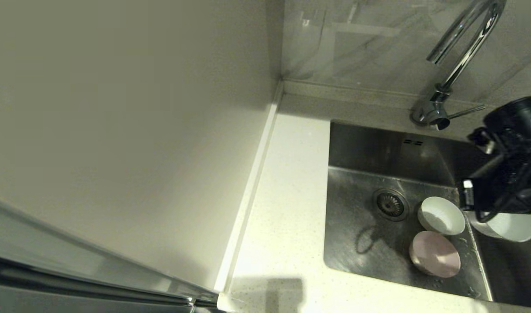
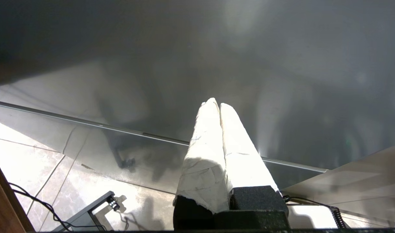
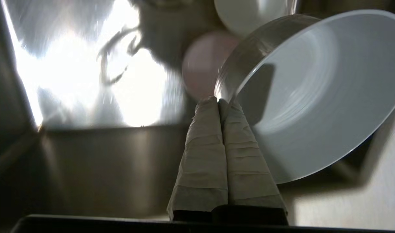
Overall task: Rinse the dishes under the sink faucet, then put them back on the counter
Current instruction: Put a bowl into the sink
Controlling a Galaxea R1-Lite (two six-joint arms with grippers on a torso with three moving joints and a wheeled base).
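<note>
Head view: right hand (image 3: 220, 101) clamps blue bowl (image 3: 313, 97) beside pink bowl (image 1: 435, 254) (left hand (image 2: 216, 103) together)

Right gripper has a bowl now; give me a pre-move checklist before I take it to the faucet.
1. Right gripper pinching the pale blue bowl by its rim: ok.
2. Bowl level: not ok, tilted.
3. Whitish-green bowl and pink bowl in the sink, beside the drain: ok.
4. Faucet running: cannot tell, no stream visible.
5. Left gripper shut, away from the sink: ok.
</note>
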